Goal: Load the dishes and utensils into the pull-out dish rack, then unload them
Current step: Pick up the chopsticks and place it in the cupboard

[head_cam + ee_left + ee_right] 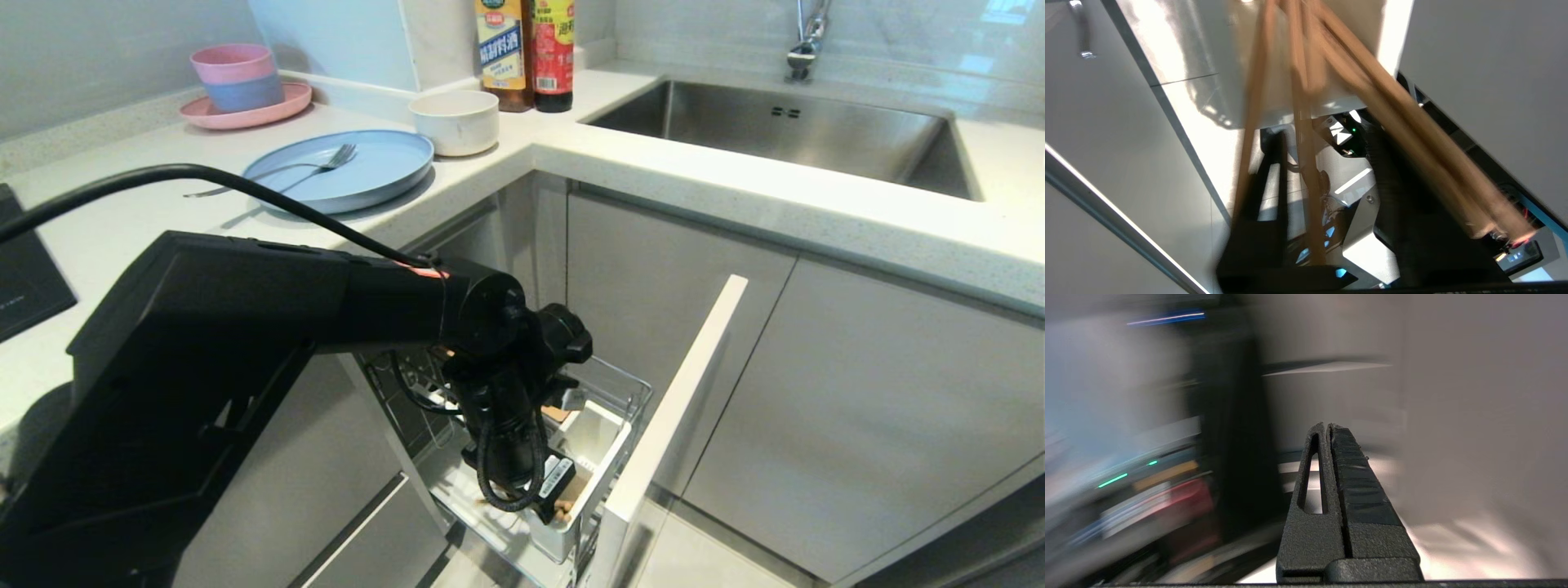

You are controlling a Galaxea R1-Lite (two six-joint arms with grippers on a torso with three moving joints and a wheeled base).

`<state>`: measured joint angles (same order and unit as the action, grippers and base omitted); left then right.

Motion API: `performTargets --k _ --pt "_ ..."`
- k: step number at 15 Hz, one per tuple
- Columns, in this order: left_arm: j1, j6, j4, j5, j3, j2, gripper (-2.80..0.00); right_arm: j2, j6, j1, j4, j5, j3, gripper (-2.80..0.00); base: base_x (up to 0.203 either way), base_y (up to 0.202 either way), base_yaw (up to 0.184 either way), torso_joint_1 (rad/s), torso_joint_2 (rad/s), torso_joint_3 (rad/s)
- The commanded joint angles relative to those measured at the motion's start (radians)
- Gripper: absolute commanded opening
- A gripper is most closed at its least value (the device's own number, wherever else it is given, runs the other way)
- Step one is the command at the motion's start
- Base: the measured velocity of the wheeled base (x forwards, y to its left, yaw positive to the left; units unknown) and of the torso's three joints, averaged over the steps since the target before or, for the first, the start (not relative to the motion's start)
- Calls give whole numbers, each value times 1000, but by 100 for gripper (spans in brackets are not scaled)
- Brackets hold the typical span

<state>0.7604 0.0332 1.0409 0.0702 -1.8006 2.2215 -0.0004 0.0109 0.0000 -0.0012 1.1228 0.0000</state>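
1. Chopsticks (1306,163) are showing in my left wrist view as long light-wood streaks, smeared, fanning out across the middle of the picture
2. I am seeing the left gripper (543,490) hanging down into the pull-out dish rack (629,392) at about six o'clock in my head view; the wrist and its cable are hiding the fingers, so I cannot tell how wide they are standing or whether they are gripping the chopsticks
3. The rack is standing pulled out from the cabinet, its pale front panel (678,400) running toward one o'clock beside the gripper, and a white square cup (600,445) is sitting at three o'clock of the wrist
4. I am finding the light-blue plate (367,167) lying flat on the counter (735,196) at about eleven o'clock from the rack, with the fork (310,167) resting across it, handle pointing to nine o'clock past the rim
5. The off-white bowl (455,121) is standing upright just beside the plate, at its two o'clock
6. The steel sink (784,131) is lying at one o'clock in my head view, well apart from the dishes
7. The right gripper (1329,428) is appearing only in its own wrist view, fingers pressed together with nothing between them
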Motion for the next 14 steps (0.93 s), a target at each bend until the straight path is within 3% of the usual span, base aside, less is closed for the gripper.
performTargets --k 1,2,3,4,5,6,7,8,9,10,12,13,14 --pt "-1 1 5 -1 -2 -3 0 0 0 0 1 1645 2 -280 0 0 0 0 0 0" --pt "-1 1 4 -2 -5 -5 0 0 0 0 1 1882 2 -280 0 0 0 0 0 0" --pt "0 1 5 -3 -6 -8 0 0 0 0 1 2052 2 -280 0 0 0 0 0 0" --pt "0 2 5 -3 -6 -14 0 0 0 0 1 2136 2 -280 0 0 0 0 0 0" --pt "3 2 7 -3 -8 -19 0 0 0 0 1 2138 2 -280 0 0 0 0 0 0" --pt "5 2 7 -3 -7 -30 0 0 0 0 1 2058 2 -280 0 0 0 0 0 0" --pt "5 2 8 -4 -7 -38 0 0 0 0 1 1896 2 -280 0 0 0 0 0 0" --pt "5 2 8 -4 -6 -49 0 0 0 0 1 1669 2 -280 0 0 0 0 0 0" --pt "5 3 10 -4 -6 -63 0 0 0 0 1 1340 2 -280 0 0 0 0 0 0" --pt "5 4 11 -6 -6 -80 0 0 0 0 1 930 2 -280 0 0 0 0 0 0" --pt "6 4 12 -8 -6 -122 0 0 0 0 1 -9 2 -280 0 0 0 0 0 0" --pt "6 4 13 -9 -5 -144 0 0 0 0 1 -397 2 -280 0 0 0 0 0 0" --pt "7 5 16 -9 -4 -165 0 0 0 0 1 -686 2 -280 0 0 0 0 0 0"
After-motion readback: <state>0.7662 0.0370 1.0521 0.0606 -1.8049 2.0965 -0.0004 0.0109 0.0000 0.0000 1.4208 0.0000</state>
